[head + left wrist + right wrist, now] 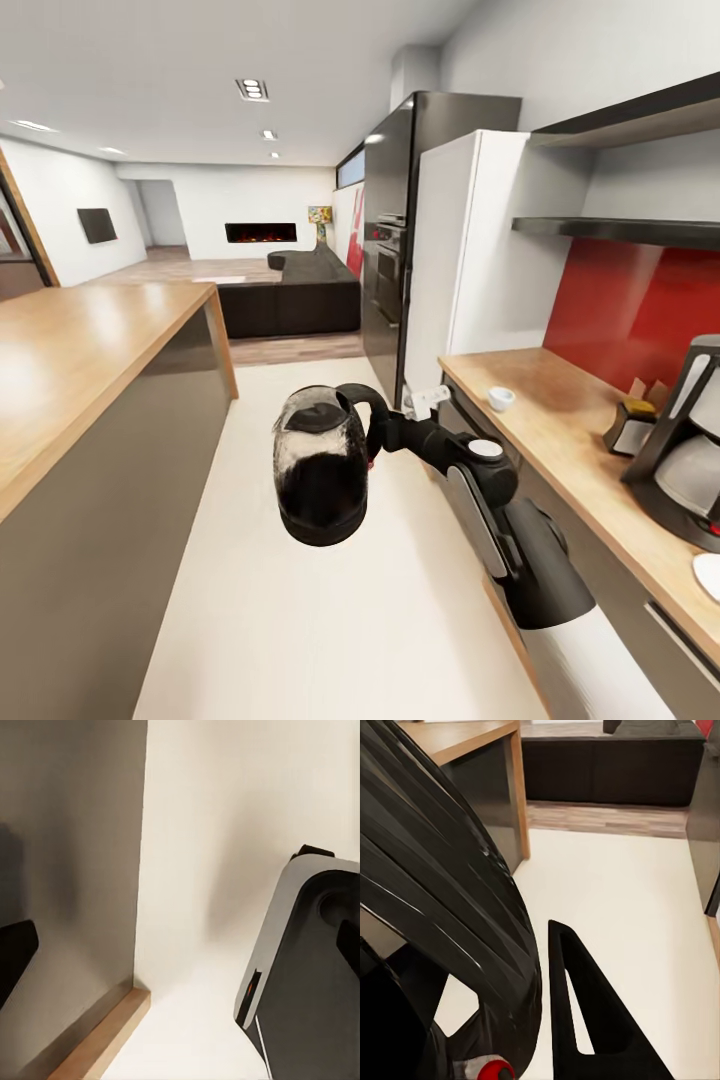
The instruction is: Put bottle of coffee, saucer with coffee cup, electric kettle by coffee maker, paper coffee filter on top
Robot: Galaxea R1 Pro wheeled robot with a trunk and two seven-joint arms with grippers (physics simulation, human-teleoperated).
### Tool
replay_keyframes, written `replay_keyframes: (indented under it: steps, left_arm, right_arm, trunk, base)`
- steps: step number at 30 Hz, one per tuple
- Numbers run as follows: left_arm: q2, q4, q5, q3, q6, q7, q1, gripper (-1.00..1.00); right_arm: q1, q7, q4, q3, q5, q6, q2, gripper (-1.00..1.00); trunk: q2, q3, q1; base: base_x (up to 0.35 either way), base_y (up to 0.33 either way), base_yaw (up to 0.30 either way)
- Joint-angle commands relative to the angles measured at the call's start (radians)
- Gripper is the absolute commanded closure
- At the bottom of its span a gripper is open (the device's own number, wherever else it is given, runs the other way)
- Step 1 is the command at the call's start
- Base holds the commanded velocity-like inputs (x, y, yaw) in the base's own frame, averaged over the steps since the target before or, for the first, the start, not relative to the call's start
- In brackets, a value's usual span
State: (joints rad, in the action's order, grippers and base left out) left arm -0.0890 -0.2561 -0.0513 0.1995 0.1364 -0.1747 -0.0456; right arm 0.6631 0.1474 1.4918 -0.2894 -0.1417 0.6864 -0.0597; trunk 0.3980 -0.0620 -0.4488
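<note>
Gripping the black handle of the squat dark-glass electric kettle, the right pincer holds it upright above the pale floor. Beside the arm runs the beige wood-look countertop, bearing the black coffee maker and small white coffee cup. Whether the left pincer's jaws are apart, I cannot tell.

**Colours around the held kettle**

The electric kettle at the right gripper is dark see-through glass with black lid; beside it the countertop is beige wood-look; beyond, a white coffee cup; a black-and-white coffee maker; a red backsplash.
</note>
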Motion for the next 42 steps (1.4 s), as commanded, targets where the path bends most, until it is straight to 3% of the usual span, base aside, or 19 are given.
replay_keyframes:
  steps: [1, 42]
  left_arm:
    - [0.000, -0.002, -0.005, -0.002, 0.002, -0.002, 0.000, -1.00]
    - [0.000, -0.002, -0.005, -0.002, 0.002, 0.000, 0.000, -1.00]
  right_arm:
    - [0.001, 0.000, 0.001, 0.000, -0.009, 0.005, 0.000, 1.00]
    - [0.001, 0.000, 0.001, -0.001, -0.009, 0.005, -0.001, 1.00]
  trunk:
    - [0.002, -0.002, -0.001]
    - [0.002, -0.002, -0.001]
  base:
    - [0.336, 0.000, 0.002]
    - [0.336, 0.020, 0.000]
